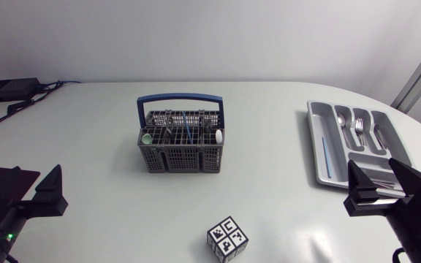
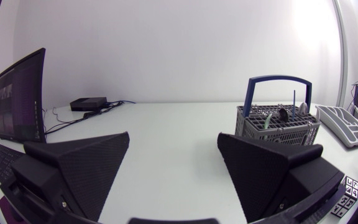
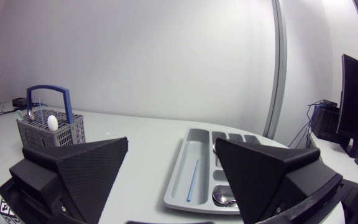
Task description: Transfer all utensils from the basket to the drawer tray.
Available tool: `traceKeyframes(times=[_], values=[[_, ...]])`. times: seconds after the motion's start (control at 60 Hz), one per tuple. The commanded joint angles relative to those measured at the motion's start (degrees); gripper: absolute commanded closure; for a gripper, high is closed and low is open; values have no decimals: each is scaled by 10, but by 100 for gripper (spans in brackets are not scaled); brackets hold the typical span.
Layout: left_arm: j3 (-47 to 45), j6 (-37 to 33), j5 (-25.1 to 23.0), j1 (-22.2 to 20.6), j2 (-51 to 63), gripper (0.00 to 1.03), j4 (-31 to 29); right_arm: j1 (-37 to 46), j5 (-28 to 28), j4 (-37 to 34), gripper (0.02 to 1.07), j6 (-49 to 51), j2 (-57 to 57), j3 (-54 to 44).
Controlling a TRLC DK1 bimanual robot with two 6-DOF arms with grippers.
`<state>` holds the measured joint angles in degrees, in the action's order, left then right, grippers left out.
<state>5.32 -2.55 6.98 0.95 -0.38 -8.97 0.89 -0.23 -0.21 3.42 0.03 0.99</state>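
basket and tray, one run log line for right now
basket: utensils inside | tray: some cutlery in | left pincer: open, empty | right pincer: open, empty, near tray

Seen from above, the basket (image 1: 180,139), with utensils (image 1: 185,134) in it, stands mid-bench (image 1: 86,131). The drawer tray (image 1: 319,128) lies at its 3 o'clock, well apart, holding cutlery (image 1: 358,126). A marker cube (image 1: 227,239) sits at 5 o'clock. My left tool (image 2: 174,135) is at 8 o'clock and my right tool (image 3: 171,141) at 4 o'clock.
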Motion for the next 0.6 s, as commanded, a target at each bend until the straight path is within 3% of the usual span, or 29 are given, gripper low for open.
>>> traceKeyframes(times=[0.0,0.583], values=[[-21,12,6,-6,-3,4,-19,6,-1,-3,6,1,-2,-10],[1,-10,6,-11,-4,4,9,6,6,-1,6,3,-4,-2]])
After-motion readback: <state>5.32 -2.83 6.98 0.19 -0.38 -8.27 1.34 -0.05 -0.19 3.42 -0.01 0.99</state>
